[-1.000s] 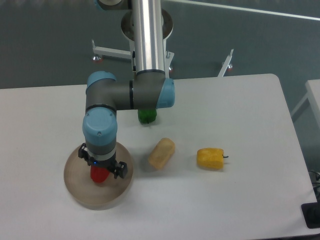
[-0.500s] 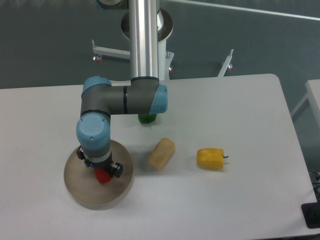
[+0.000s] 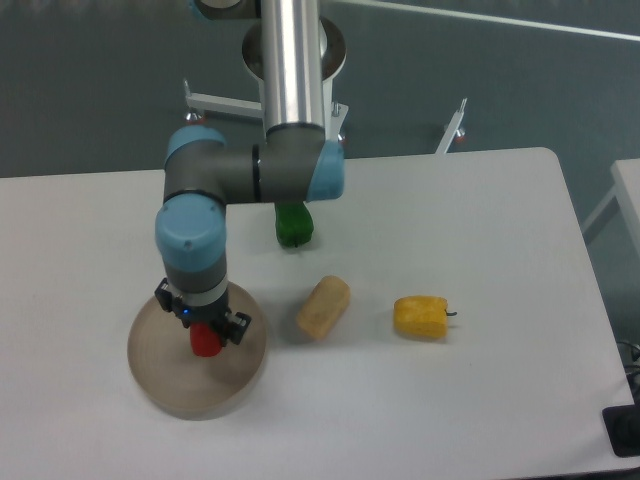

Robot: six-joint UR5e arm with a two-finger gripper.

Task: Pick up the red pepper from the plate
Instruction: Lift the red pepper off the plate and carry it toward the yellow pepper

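Observation:
The red pepper (image 3: 206, 343) shows as a small red lump just under my gripper (image 3: 205, 335), over the middle of the round beige-tan plate (image 3: 165, 378) at the table's front left. The wrist and gripper body hide the pepper's top and the fingertips. The jaws stand close around the pepper, which seems to hang slightly above the plate surface, though contact with the plate cannot be told for sure.
A green pepper (image 3: 294, 225) lies behind the arm's elbow. A tan oblong piece (image 3: 323, 307) lies right of the plate, and a yellow pepper (image 3: 421, 316) further right. The table runs on below the plate.
The arm dipped toward the plate, then rose again; the wrist now stands higher and the red pepper has come up with the gripper.

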